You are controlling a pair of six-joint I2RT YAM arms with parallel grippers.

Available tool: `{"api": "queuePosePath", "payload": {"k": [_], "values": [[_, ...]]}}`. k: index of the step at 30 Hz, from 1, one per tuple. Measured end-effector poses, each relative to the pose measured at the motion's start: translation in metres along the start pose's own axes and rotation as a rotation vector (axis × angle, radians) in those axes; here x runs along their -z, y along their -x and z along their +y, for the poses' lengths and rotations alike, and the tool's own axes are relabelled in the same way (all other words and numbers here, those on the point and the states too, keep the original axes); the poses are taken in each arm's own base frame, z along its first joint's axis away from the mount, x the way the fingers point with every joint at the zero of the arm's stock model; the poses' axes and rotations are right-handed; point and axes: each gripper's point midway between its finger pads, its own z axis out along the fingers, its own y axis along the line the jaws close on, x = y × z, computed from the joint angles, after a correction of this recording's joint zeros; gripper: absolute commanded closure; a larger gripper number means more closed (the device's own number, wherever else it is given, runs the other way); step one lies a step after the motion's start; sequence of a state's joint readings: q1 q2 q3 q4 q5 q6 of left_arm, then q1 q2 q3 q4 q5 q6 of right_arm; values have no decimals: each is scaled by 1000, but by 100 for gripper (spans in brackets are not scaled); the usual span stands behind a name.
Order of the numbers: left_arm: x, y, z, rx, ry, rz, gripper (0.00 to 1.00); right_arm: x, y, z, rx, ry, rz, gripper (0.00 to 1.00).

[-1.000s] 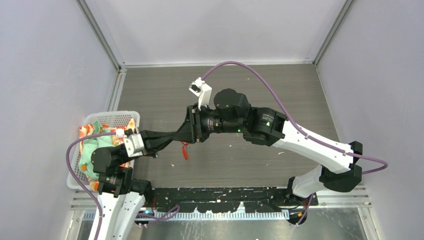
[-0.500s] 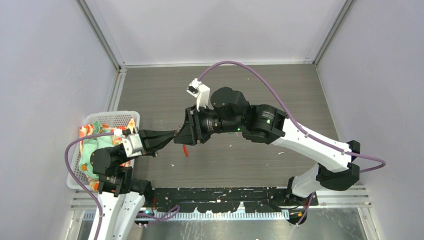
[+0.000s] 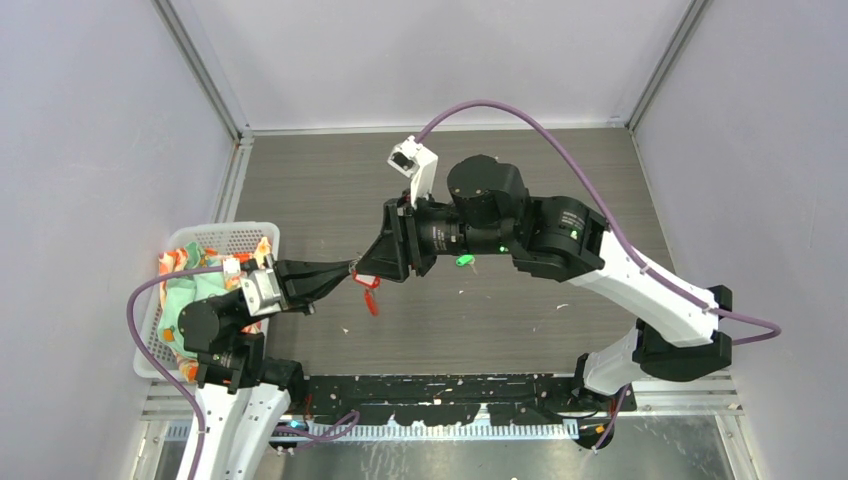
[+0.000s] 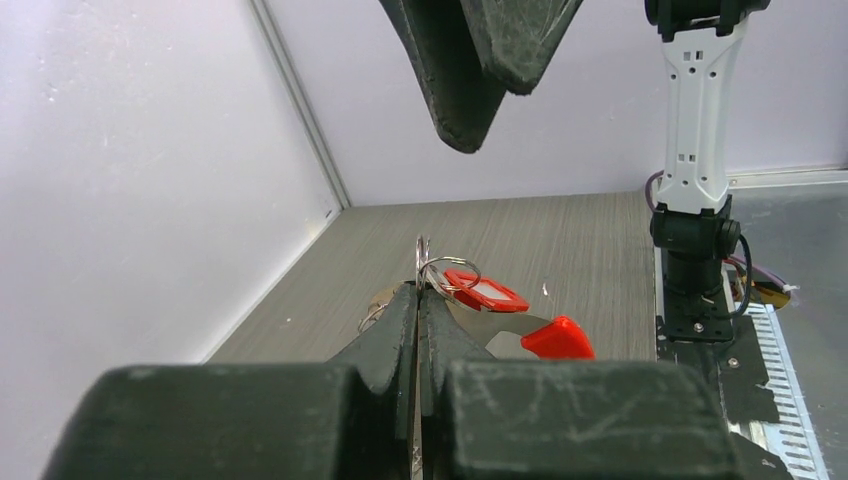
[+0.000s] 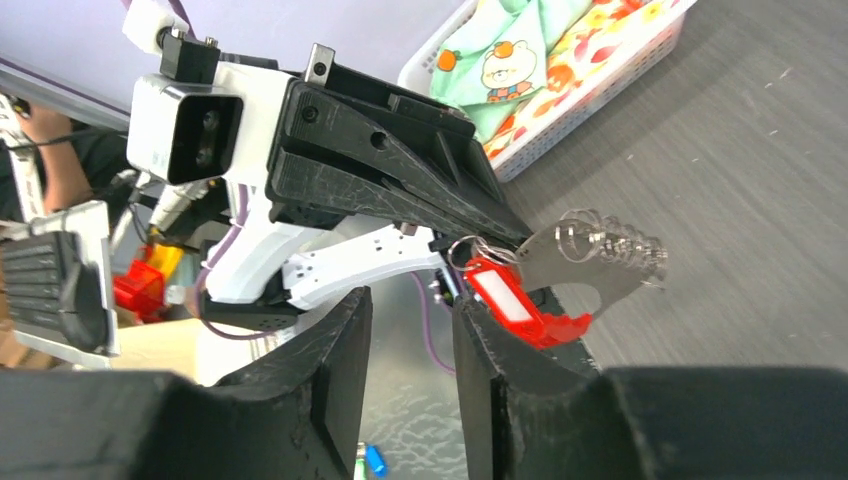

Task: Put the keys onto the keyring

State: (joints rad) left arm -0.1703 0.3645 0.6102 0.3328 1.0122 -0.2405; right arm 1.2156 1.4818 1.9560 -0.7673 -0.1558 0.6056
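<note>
Jaws of my left gripper [image 4: 418, 300] are clamping shut on the keyring [image 4: 424, 258], its red-tagged key [image 4: 486, 293] and red strip [image 4: 557, 338] dangling just beyond, while my right gripper [image 5: 412, 300] is hovering near, narrowly parted and empty, and the green key [image 3: 463, 261] is lying farther off on the table [image 3: 300, 180].

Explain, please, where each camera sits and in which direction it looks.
Top external: above and behind the bases, looking down on the table; both arms show.
Left wrist: on the left arm, looking along the left gripper, shut on the keyring, toward the right arm's base.
Right wrist: looking past the open right gripper at the left gripper and the basket.
Shared: both wrist views show the red-tagged key.
</note>
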Motion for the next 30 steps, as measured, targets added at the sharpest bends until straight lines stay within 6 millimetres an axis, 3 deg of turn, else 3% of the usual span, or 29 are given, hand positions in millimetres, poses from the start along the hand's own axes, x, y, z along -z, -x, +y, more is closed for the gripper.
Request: {"api": "queuePosePath", "payload": {"k": [8,13,20,30], "values": [[-1,11,-5,29,-14,-16,100,35,2,-10,276,-26,0,41],[-1,24,-12,36,-42,-30,100,52,1,-11,513,12,10,40],[-1,36,-20,43,-75,-41,100,41,-3,-7,741,99,71,51],[-1,39,-29,63,-123,-33,100,18,-12,1,852,219,143,60]]}}
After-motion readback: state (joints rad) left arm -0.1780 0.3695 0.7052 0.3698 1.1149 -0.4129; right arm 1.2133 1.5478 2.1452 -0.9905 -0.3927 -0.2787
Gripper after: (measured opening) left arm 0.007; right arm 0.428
